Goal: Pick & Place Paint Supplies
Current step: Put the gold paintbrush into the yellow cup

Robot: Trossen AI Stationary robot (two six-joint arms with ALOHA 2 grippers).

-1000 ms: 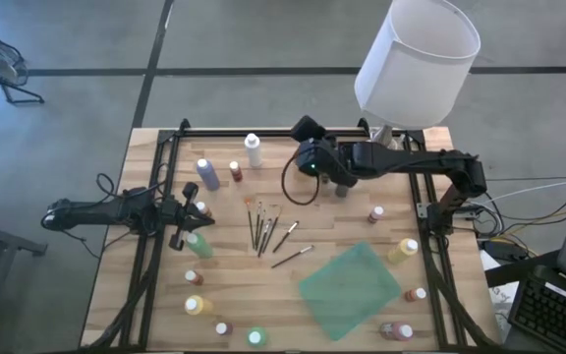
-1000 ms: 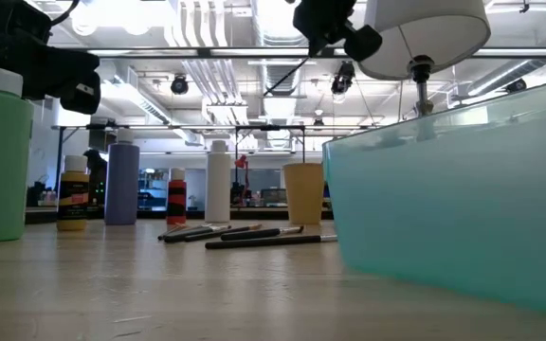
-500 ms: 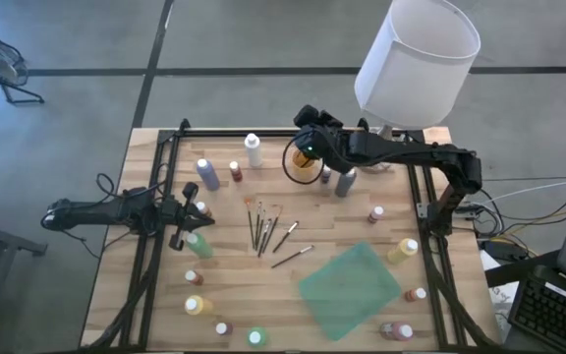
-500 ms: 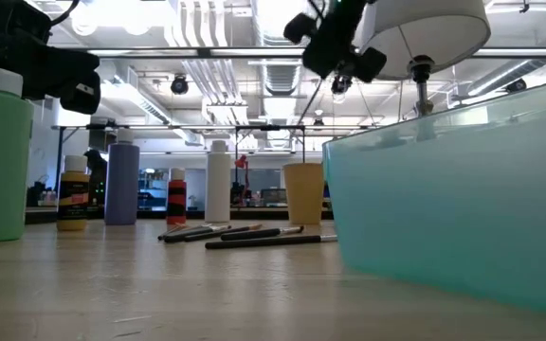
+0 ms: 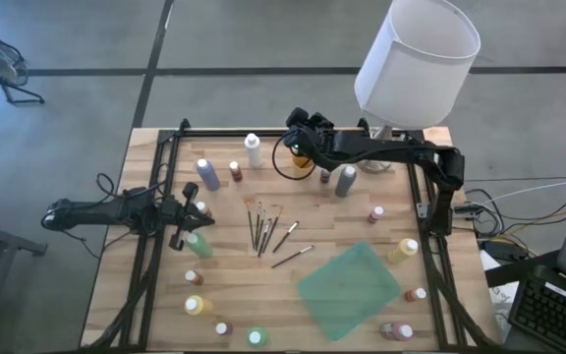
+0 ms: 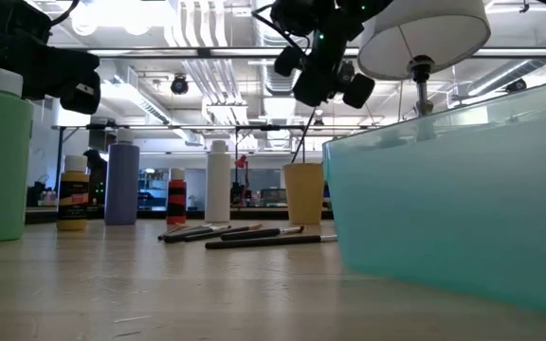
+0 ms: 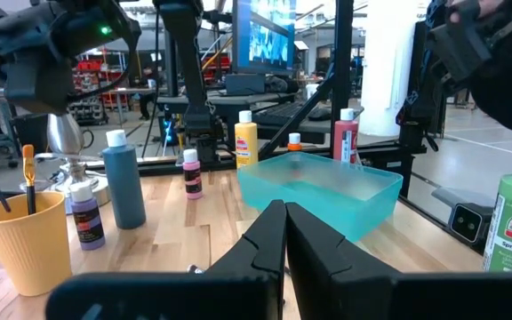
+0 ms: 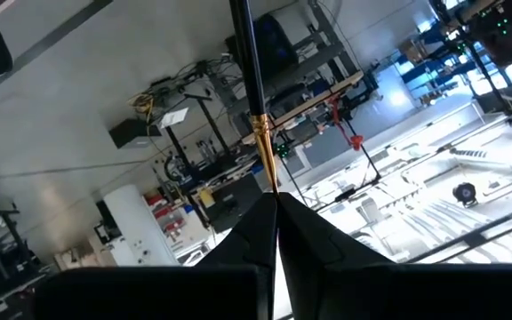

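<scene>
- One thin dark-handled brush (image 8: 254,98) is pinched in my right gripper (image 8: 271,206), its gold ferrule just past my fingertips; seen from above, that gripper (image 5: 301,131) hangs over the yellow cup (image 7: 23,240) in the upper middle of the frame.
- Several more brushes (image 5: 263,226) lie fanned on the wooden table (image 5: 342,221) at centre, slim, round-handled and likely to roll.
- Many small bottles stand around the edges: a purple one (image 5: 207,173) and a white one (image 5: 254,150) upper left, a green one (image 5: 198,245) at left.
- My left gripper (image 5: 179,212) waits at the left edge, clenched on nothing.
- Risk, as I judge it: the cup looks light and smooth, so a brush lowered off-centre could catch the rim and tip it, and the brush already standing in it (image 7: 28,178) could foul the drop.
- Nearby, the teal translucent bin (image 5: 349,289) sits lower right, and the lamp (image 5: 416,61) crowds my right arm at upper right.
</scene>
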